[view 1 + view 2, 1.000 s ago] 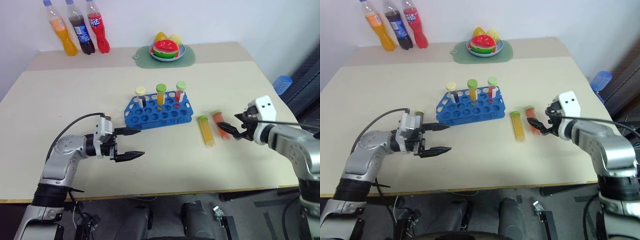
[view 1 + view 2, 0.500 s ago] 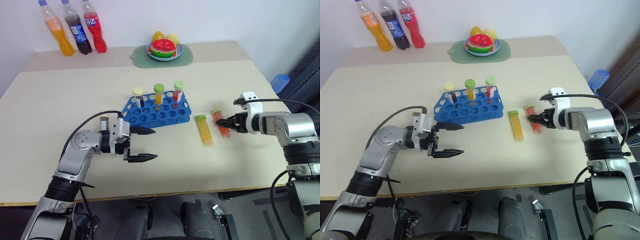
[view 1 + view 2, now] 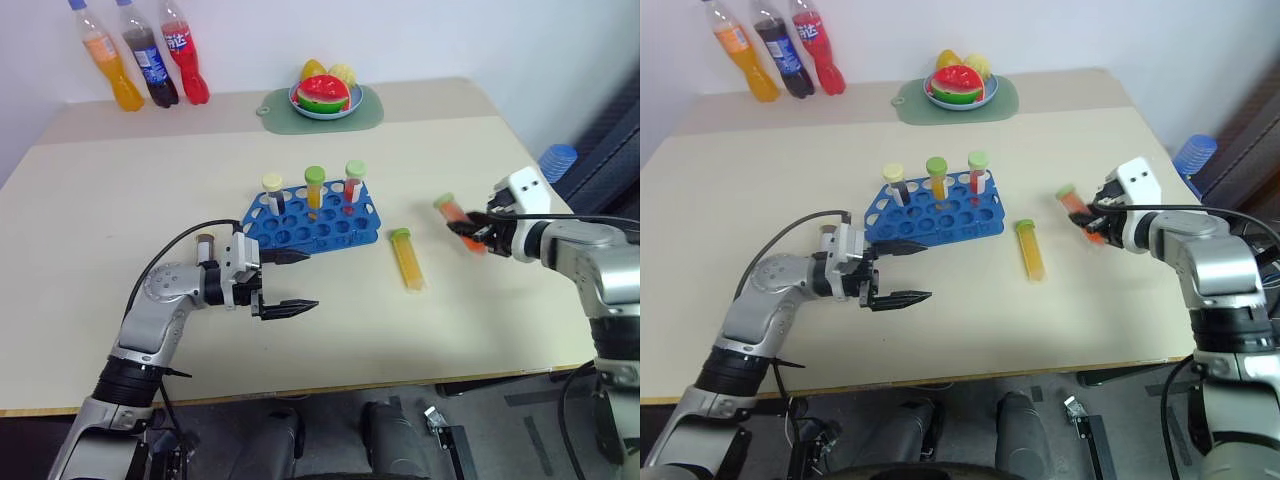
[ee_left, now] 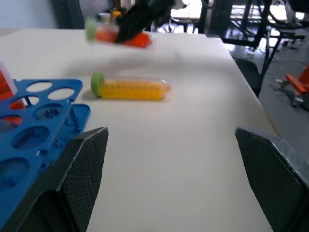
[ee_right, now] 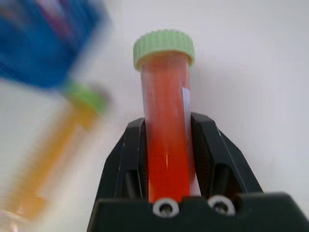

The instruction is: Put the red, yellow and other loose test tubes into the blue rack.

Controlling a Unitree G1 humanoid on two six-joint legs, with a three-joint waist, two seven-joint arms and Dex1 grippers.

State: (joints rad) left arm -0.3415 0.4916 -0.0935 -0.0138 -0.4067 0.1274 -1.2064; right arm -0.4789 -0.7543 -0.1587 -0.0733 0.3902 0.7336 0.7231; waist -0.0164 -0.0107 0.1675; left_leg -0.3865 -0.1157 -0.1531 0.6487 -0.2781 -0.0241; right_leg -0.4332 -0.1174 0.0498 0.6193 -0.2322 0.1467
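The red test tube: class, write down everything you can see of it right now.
The red test tube is a small clear plastic tube filled with orange-red liquid and closed by a pale green screw cap. It is off the table, clamped along its lower body between the two black fingers of the right gripper. It lies tilted, cap toward the blue rack, and touches nothing else.

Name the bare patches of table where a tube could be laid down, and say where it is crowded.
Free: the wide stretch left of the blue rack, and the near edge in front of the yellow tube. Crowded: between rack and yellow tube, and the back edge by the soda bottles and fruit plate.
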